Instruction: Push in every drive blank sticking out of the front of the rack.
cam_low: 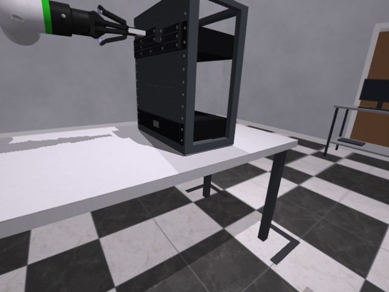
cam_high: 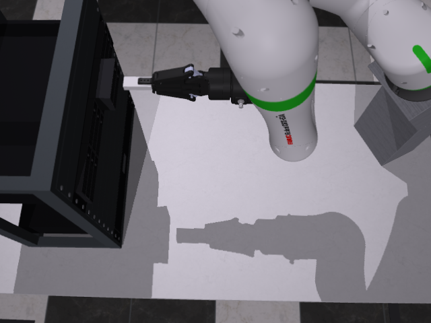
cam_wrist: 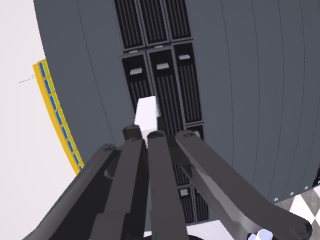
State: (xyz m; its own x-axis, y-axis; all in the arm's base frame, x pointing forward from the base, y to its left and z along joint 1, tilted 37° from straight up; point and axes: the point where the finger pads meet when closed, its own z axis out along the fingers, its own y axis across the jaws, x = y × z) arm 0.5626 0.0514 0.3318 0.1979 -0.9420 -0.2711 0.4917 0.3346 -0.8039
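Observation:
The dark rack point(cam_high: 42, 182) point(cam_low: 190, 94) point(cam_wrist: 92, 75) stands upright on the table. In its upper drive bay a dark block point(cam_high: 105, 81) point(cam_low: 158, 34) sticks out of the front. It looks like two blanks, one above the other: the upper blank point(cam_wrist: 136, 82) and the one below it point(cam_wrist: 163, 77) look larger than their neighbours in the wrist view. My gripper point(cam_high: 130, 83) point(cam_low: 140, 31) point(cam_wrist: 149, 110) is shut and empty, its white fingertips together. It points at the bay and overlaps the upper blank in the wrist view. Whether the tips touch it is unclear. The fingers hide part of the bay.
The white table point(cam_high: 215, 173) point(cam_low: 94, 176) carries the rack near one end. The flush blanks point(cam_wrist: 187, 82) surround the protruding ones. A grey angular base point(cam_high: 386, 128) stands beneath the arm at the right of the top view. A yellow and blue strip point(cam_wrist: 55, 107) shows beyond the rack.

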